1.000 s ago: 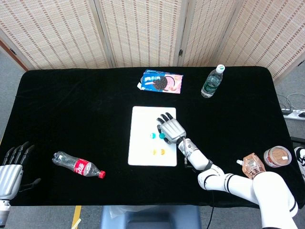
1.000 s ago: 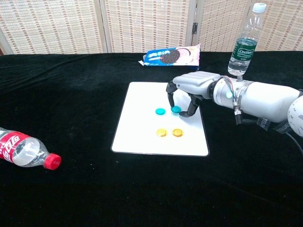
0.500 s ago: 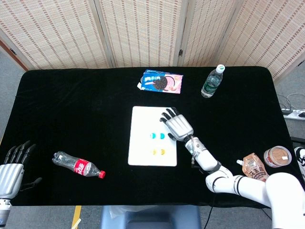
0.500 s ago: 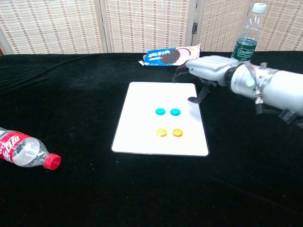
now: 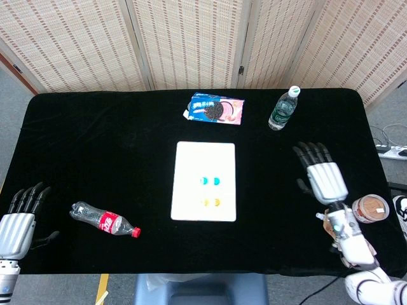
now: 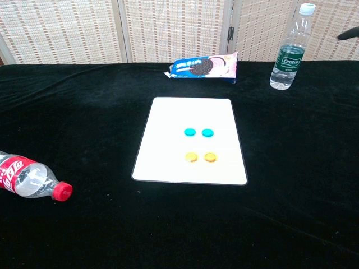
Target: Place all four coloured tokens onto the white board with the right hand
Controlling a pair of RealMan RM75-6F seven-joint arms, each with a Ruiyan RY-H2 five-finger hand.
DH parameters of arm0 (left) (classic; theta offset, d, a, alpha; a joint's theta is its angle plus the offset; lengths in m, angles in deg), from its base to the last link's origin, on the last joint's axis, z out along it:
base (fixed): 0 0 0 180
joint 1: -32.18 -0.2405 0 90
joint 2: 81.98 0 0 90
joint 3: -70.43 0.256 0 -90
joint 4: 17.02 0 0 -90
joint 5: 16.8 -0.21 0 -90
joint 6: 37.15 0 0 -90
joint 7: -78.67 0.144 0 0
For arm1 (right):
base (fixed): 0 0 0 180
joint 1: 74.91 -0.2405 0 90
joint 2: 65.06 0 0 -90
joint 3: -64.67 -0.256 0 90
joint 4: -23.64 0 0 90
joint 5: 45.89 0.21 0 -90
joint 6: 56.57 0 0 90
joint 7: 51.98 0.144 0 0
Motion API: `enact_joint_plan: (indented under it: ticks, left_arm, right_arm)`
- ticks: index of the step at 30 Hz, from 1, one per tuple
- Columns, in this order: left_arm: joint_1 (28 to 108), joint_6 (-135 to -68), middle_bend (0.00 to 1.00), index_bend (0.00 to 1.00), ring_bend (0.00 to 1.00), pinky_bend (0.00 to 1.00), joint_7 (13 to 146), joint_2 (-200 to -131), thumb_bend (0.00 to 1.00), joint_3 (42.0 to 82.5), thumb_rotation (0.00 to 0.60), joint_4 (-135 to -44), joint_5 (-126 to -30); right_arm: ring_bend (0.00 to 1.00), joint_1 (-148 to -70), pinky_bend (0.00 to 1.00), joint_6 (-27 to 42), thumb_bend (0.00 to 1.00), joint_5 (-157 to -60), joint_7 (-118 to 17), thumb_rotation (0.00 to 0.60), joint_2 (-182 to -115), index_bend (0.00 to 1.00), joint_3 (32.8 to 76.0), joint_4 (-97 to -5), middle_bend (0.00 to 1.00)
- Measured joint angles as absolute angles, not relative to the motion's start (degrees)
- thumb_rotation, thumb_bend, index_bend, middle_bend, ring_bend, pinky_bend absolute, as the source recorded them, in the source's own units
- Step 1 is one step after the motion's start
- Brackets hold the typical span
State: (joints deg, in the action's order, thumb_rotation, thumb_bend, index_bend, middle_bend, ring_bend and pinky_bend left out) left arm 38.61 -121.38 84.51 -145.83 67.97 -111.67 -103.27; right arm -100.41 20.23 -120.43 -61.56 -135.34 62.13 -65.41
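The white board (image 5: 205,159) (image 6: 190,112) lies at the table's middle. Two blue tokens (image 5: 210,181) (image 6: 198,133) sit side by side on it, and two yellow tokens (image 5: 211,203) (image 6: 201,157) sit just below them. My right hand (image 5: 322,175) is raised well to the right of the board, fingers spread, holding nothing; in the chest view only a dark fingertip (image 6: 348,33) shows at the top right edge. My left hand (image 5: 18,218) is held above the table's front left corner, fingers apart and empty.
A cola bottle (image 5: 105,220) (image 6: 31,178) lies on its side front left. A cookie packet (image 5: 216,108) (image 6: 205,66) and an upright water bottle (image 5: 283,108) (image 6: 290,49) stand behind the board. A pouch (image 5: 331,221) and a round tub (image 5: 371,208) sit at the right edge.
My right hand let go of the second blue token on the board, lifted, and swung far right off the board. The left hand stayed where it was.
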Motion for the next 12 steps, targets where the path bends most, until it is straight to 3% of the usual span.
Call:
enact_joint_plan:
  ticks: [12]
  left_arm:
    - [38.02, -122.55, 0.0, 0.0, 0.0, 0.0, 86.39, -146.36, 0.07, 68.07, 0.6, -112.64, -103.1]
  right_arm:
    - [0.0, -85.18, 0.0, 33.9, 0.41, -127.98, -51.41, 0.6, -130.87, 0.02, 69.05, -67.07, 0.0]
